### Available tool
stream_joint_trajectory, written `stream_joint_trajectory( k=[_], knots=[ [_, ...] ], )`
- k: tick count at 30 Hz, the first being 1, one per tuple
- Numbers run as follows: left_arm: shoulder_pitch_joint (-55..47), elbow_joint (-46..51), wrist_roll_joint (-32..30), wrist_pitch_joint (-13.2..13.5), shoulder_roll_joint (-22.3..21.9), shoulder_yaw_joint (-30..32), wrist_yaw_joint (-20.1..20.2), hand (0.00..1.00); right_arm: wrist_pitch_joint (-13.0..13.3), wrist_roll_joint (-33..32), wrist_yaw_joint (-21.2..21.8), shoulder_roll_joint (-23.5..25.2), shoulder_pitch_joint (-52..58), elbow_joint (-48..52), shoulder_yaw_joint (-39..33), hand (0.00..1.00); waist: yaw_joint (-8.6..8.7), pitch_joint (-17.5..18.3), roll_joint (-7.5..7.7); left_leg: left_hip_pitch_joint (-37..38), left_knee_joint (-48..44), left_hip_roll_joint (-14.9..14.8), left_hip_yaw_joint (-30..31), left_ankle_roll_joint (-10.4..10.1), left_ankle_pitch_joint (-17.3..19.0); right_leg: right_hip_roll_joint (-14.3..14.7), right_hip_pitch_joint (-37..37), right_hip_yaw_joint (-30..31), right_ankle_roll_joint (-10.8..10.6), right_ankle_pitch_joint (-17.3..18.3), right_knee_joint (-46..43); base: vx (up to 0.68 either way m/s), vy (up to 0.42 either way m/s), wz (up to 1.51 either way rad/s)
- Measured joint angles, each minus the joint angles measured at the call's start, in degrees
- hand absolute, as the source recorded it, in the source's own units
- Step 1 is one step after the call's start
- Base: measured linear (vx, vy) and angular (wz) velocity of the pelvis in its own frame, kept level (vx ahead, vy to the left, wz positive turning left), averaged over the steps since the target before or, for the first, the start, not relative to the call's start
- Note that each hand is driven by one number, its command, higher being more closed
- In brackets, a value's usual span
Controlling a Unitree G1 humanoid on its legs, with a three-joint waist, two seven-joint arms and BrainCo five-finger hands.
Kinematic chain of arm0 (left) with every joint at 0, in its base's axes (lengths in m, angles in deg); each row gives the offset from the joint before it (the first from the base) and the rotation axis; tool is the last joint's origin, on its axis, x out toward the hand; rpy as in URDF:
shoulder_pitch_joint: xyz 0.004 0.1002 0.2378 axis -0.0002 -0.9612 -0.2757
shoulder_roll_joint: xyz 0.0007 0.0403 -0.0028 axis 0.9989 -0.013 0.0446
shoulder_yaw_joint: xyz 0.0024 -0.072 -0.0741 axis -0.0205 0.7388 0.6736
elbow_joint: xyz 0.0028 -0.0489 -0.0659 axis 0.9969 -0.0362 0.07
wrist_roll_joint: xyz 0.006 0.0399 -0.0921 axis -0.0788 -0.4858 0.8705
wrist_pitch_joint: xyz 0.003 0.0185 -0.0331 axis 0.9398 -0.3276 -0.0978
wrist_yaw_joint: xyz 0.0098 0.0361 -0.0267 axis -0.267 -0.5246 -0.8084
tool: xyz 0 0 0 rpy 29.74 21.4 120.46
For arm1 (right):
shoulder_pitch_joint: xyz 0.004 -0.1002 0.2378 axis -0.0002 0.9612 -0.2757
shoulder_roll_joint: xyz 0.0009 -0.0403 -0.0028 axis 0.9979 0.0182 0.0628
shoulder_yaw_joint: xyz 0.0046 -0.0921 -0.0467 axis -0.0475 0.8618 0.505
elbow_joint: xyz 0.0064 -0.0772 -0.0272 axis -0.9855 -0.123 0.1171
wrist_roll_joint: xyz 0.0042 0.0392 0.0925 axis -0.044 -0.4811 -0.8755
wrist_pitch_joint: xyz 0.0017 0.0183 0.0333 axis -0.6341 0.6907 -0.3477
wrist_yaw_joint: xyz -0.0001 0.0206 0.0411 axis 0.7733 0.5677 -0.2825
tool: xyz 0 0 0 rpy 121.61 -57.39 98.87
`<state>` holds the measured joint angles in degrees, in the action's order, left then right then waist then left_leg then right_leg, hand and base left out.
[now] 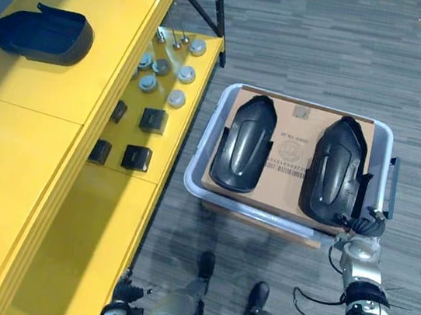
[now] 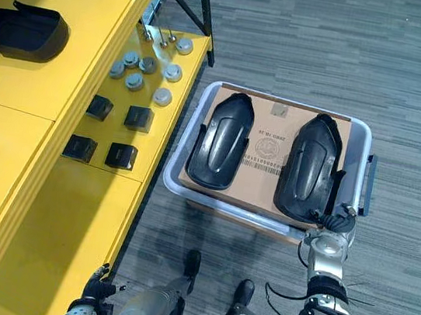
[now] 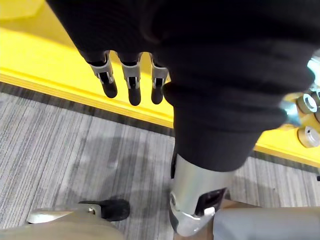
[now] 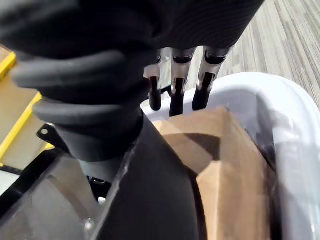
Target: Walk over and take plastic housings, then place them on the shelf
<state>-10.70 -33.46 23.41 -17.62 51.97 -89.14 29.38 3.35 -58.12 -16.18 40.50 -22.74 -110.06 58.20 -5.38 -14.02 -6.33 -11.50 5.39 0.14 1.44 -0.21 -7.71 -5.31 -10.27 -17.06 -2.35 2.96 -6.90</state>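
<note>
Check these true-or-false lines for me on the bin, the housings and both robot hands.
1. The left housing and the right housing lie on cardboard in the bin. True.
2. The bin stands on a table. False: it stands on the floor beside the shelf.
3. The right robot hand is at the right housing's near end. True.
4. The left robot hand holds a housing. False: its fingers are straight and hold nothing.
</note>
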Motion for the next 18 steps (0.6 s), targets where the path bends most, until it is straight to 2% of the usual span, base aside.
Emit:
stream_joint_trajectory(
  k=[5, 11, 12, 15, 18],
  knots=[
    [0.23, 0.28, 0.18, -0.05, 0.06, -0.63, 0.21, 0.0, -0.18, -0.27, 0.28, 0.02, 3.36, 3.74, 0.27, 1.0, 0.09, -0.08, 0.15, 1.98, 0.07, -0.15, -0.16, -0.37, 0.27, 0.17, 1.99, 0.01, 0.19, 0.45, 0.04, 0.0, -0.004, 0.01],
    [-0.01, 4.06, 0.01, -0.7, -0.01, -0.55, 0.38, 0.0, -0.62, 3.25, 1.05, 0.28, 12.21, 16.31, -0.29, 1.0, 0.76, 0.04, 0.41, 4.21, 0.16, -0.27, -0.1, -0.61, 0.48, 0.07, 4.37, -0.17, 0.0, 0.85, 0.07, 0.0, -0.004, 0.01],
    [-0.27, 5.74, -0.03, -0.87, -0.04, -0.44, 0.49, 0.0, -0.74, 4.72, 0.93, 0.47, 13.9, 19.96, -1.01, 1.0, 1.39, 0.2, 0.73, 4.56, 0.15, -0.26, -0.07, -0.61, 0.48, 0.03, 4.77, -0.26, -0.06, 0.88, 0.09, 0.0, 0.0, 0.0],
    [-0.9, 9.55, 0.1, -0.92, -0.14, -0.46, 1.22, 0.0, -0.73, 6.08, 0.89, 0.69, 16.54, 24.9, -2.27, 1.0, 1.45, 0.73, 1.55, 5.07, 0.14, -0.28, -0.07, -0.61, 0.48, 0.02, 5.19, -0.15, -0.07, 0.88, 0.1, 0.0, 0.0, 0.0],
    [-2.79, 18.86, 0.17, -0.87, -0.26, -0.7, 1.58, 0.0, -0.71, 8.35, 0.65, 0.98, 19.1, 31.59, -2.8, 1.0, 1.61, 2.0, 2.83, 5.32, 0.13, -0.43, 0.05, -0.61, 0.49, 0.07, 5.37, -0.1, -0.07, 0.88, 0.07, 0.0, 0.0, 0.0]
  ],
)
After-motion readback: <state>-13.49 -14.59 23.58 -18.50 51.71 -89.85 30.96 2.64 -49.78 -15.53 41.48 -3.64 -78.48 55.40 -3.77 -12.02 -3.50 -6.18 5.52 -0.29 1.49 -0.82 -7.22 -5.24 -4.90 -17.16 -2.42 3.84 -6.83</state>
